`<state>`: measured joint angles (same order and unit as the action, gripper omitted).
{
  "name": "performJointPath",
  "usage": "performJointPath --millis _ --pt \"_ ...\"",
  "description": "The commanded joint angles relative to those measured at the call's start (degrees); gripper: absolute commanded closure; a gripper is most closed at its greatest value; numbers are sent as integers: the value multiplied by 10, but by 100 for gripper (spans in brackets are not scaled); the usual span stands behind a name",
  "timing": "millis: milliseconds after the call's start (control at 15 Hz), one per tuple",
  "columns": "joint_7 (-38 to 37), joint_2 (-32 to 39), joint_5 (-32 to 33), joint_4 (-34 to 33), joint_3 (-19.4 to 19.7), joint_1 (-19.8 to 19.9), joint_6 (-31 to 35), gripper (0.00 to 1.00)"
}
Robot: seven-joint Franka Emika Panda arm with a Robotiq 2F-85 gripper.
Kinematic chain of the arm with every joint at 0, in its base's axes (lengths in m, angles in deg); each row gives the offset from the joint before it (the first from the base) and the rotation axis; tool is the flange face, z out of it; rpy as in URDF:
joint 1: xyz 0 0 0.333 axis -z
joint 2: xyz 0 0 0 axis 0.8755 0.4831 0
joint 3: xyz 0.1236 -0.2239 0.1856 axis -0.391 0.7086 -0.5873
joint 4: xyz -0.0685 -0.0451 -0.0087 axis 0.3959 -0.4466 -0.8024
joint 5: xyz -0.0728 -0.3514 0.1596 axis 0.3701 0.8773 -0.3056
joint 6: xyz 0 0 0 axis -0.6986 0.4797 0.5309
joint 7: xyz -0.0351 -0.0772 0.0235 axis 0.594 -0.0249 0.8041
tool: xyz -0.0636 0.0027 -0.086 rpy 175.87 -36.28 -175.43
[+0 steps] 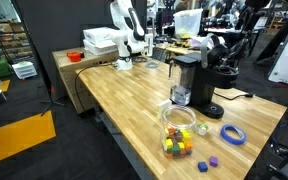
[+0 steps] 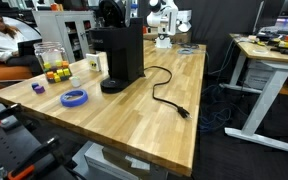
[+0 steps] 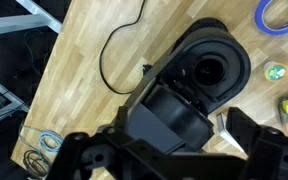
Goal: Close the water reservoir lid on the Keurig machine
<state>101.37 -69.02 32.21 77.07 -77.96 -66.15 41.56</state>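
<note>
The water reservoir lid [image 1: 183,62] is the small black cap on top of the tall smoky tank, on the side of the Keurig machine [image 1: 196,82] that faces the jar of coloured blocks [image 1: 180,128]; it is too small here to tell if it lies flat or is tipped up. The machine stands on the long wooden table [image 1: 114,95], close to one long edge in an exterior view, with the jar just in front of it and a blue tape ring [image 1: 232,133] near its round base. From behind, in an exterior view, its black cord [image 2: 164,92] snakes over the wood to a plug, and there is lots of bare wood on that side and further along the table. A few small loose blocks [image 1: 212,160] lie near the table's end. In the wrist view the gripper [image 3: 159,140] hangs over the machine's reservoir end, looking down on it. Its two fingers [image 3: 259,145] are spread wide apart, one on each side of that end, and it holds nothing; I cannot tell if they touch the machine
</note>
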Motion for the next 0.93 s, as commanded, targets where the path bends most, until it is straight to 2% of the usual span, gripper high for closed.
performJointPath --millis 0,267,467,667,733,867 --pt "2 2 -1 -3 -7 7 -1 0" --pt "38 9 29 -28 -16 3 1 0" --pt "84 17 79 -56 -30 1 3 0" --pt "126 32 113 -70 -40 -4 48 0" --pt "96 13 91 -56 -42 -1 22 0" --pt "109 24 99 -62 -46 -1 38 0"
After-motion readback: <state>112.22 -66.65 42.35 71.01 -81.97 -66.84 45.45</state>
